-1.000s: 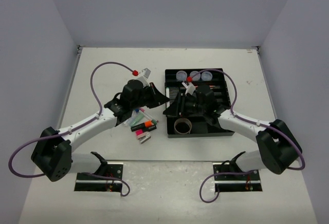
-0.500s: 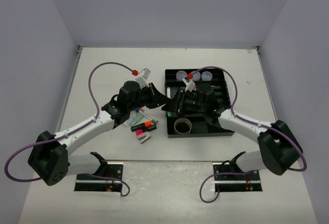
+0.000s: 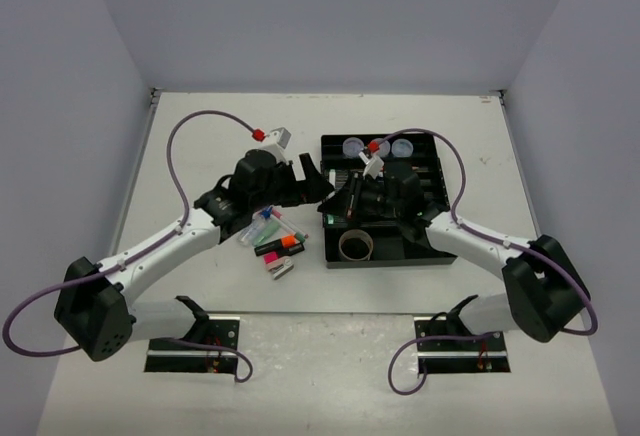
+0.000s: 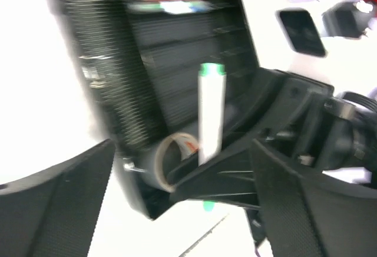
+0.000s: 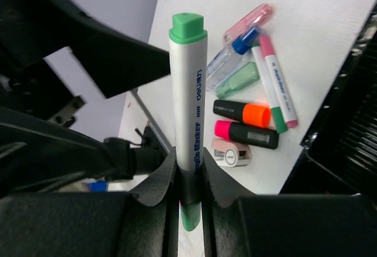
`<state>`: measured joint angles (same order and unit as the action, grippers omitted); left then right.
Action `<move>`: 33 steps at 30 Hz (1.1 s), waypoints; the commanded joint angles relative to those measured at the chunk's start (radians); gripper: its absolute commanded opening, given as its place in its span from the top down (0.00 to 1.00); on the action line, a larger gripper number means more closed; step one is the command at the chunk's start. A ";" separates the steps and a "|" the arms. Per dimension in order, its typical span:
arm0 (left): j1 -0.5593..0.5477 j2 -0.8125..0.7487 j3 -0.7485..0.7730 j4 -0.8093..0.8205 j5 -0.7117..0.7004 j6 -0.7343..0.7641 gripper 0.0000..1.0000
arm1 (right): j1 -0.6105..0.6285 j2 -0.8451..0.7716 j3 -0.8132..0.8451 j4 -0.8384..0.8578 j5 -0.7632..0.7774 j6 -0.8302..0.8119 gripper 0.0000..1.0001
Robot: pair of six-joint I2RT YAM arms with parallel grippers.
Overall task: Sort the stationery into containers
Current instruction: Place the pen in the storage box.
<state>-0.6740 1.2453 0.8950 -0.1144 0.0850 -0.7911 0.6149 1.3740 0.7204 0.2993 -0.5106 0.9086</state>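
A white marker with green caps stands upright between the pads of my right gripper, which is shut on its lower end. From above, the right gripper hovers over the left edge of the black organiser tray. My left gripper is just beside it, jaws wide apart and empty. In the left wrist view the marker hangs free ahead of the open left gripper. A tan tape roll and round clear tubs lie in the tray.
Loose stationery lies on the table left of the tray: an orange highlighter, a pink highlighter, a small white block, a blue-capped bottle and a pink-and-green pen. Purple cables arch over both arms.
The left gripper has gone from shut to wide open, letting go of the marker. The right gripper has closed on it. The left arm has shifted slightly away.
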 commanded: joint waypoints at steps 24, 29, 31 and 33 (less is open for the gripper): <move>-0.007 -0.511 0.162 -0.753 -0.642 0.098 0.00 | -0.323 0.132 0.177 -0.686 0.691 0.868 1.00; -0.006 -0.514 0.121 -0.705 -0.581 0.116 0.00 | -0.342 0.220 0.263 -0.707 0.698 0.860 1.00; -0.006 -0.506 0.105 -0.693 -0.574 0.115 0.00 | -0.354 0.249 0.281 -0.705 0.666 0.862 1.00; -0.006 -0.501 0.093 -0.675 -0.557 0.120 0.00 | -0.357 0.275 0.318 -0.699 0.662 0.822 1.00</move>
<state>-0.6811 0.7339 1.0160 -0.8413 -0.5037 -0.7092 0.2732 1.6124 0.9582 -0.3634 0.1191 1.7123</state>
